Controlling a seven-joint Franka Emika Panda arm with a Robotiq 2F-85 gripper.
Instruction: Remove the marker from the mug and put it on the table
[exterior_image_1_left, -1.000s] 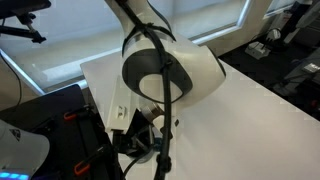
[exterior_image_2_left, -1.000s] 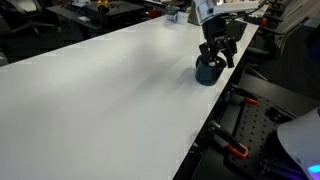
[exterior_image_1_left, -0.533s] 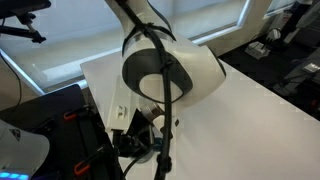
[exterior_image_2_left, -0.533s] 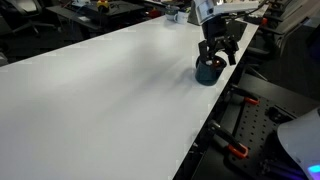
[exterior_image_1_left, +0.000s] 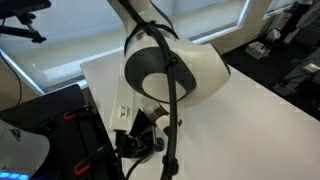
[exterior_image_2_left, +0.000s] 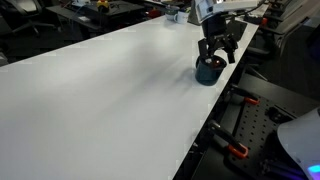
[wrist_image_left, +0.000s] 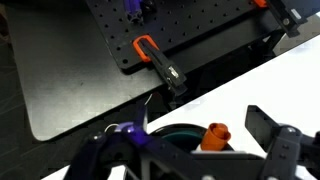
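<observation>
The dark mug stands near the edge of the white table. In the wrist view its rim shows at the bottom, with the orange-red end of the marker sticking up out of it. My gripper hangs just above the mug, and in the wrist view the gripper is open, with one finger on each side of the mug and marker and neither touching the marker. The marker's body is hidden inside the mug. In an exterior view the arm hides both mug and marker.
Beyond the table edge lies a black perforated plate with orange-handled clamps. More clamps and black framing sit beside the table. Desks and equipment line the far side. The table stretches wide away from the mug.
The arm has shifted very slightly in an exterior view. The gripper stays open just above the mug, and the marker is still in the mug.
</observation>
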